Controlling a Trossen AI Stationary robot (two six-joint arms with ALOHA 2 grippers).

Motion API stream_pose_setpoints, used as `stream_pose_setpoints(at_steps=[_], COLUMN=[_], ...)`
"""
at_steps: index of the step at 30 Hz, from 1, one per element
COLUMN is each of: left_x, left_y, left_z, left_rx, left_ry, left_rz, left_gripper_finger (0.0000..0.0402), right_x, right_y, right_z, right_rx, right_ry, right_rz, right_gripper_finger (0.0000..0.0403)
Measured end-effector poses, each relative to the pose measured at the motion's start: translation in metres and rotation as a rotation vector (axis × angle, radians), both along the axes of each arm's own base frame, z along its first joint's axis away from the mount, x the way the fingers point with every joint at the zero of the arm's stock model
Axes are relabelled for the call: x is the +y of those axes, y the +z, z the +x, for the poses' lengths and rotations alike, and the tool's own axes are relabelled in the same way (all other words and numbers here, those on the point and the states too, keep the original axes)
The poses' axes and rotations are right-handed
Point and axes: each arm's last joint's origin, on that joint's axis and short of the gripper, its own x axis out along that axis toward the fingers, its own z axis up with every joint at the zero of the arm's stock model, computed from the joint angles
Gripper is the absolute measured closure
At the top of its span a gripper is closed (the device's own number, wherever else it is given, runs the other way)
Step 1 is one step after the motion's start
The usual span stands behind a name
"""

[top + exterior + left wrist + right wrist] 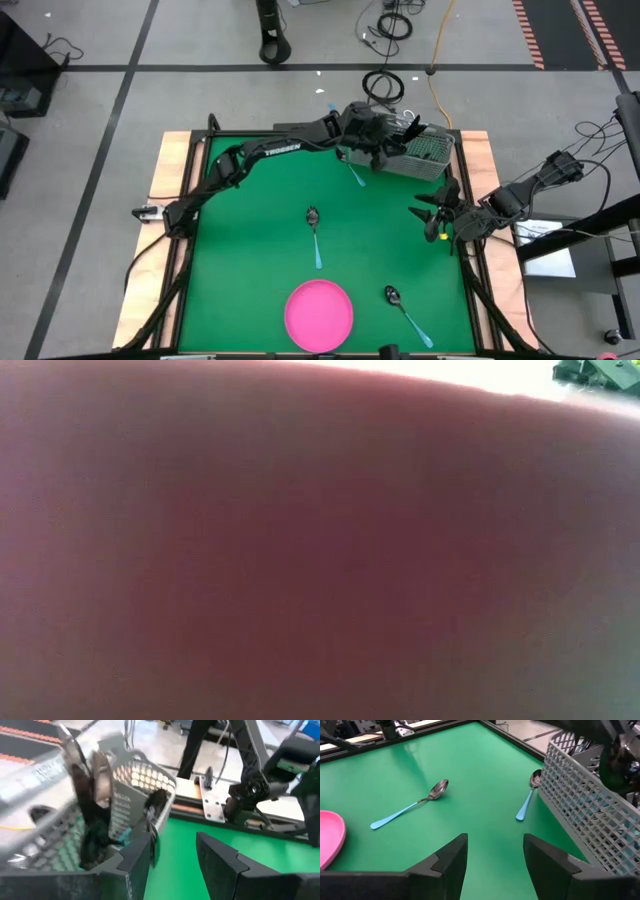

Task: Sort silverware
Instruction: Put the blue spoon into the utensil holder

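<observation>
Light-blue handles mark three dark-headed metal spoons on the green tabletop [250,260]: one beside the grey wire-mesh basket [425,155], one mid-table [314,232], one near the round pink plate [319,314]. The left pincer [172,865], open and empty, is poised at the basket; a nudge could tip it. The right pincer [495,865] is parked open nearby.

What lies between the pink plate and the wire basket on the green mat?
In the high view, one spoon lies between the plate and the basket; otherwise bare green mat.
</observation>
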Motion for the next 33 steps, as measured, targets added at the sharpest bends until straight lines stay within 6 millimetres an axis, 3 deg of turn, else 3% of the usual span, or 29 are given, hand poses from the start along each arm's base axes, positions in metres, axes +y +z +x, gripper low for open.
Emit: stream_pose_setpoints(at_steps=[9, 18, 24, 28, 33], left_x=[-0.011, -0.039, -0.057, -0.07, -0.082], left_y=[0.042, 0.073, 0.063, 0.048, 0.034], left_z=[-0.034, -0.088, -0.115, -0.118, -0.109], left_rx=[0.15, 0.457, 0.734, 0.844, 0.912], left_ry=[-0.054, -0.206, -0.35, -0.4, -0.404], left_rz=[0.082, 0.118, 0.078, 0.046, 0.316], left_gripper_finger=[0.0242, 0.0242, 0.0242, 0.0242, 0.0242], right_x=[0.0, 0.001, 0.001, 0.001, 0.001], right_y=[0.0, -0.001, -0.001, -0.001, -0.001], right_z=[0.0, 0.001, 0.001, 0.001, 0.001], right_rx=[0.002, 0.016, 0.033, 0.034, 0.035], right_ry=[0.003, 0.025, 0.043, 0.043, 0.044], right_rz=[0.004, 0.013, -0.021, -0.025, -0.028], right_gripper_finger=[0.0222, 0.0222, 0.0222, 0.0222, 0.0222])
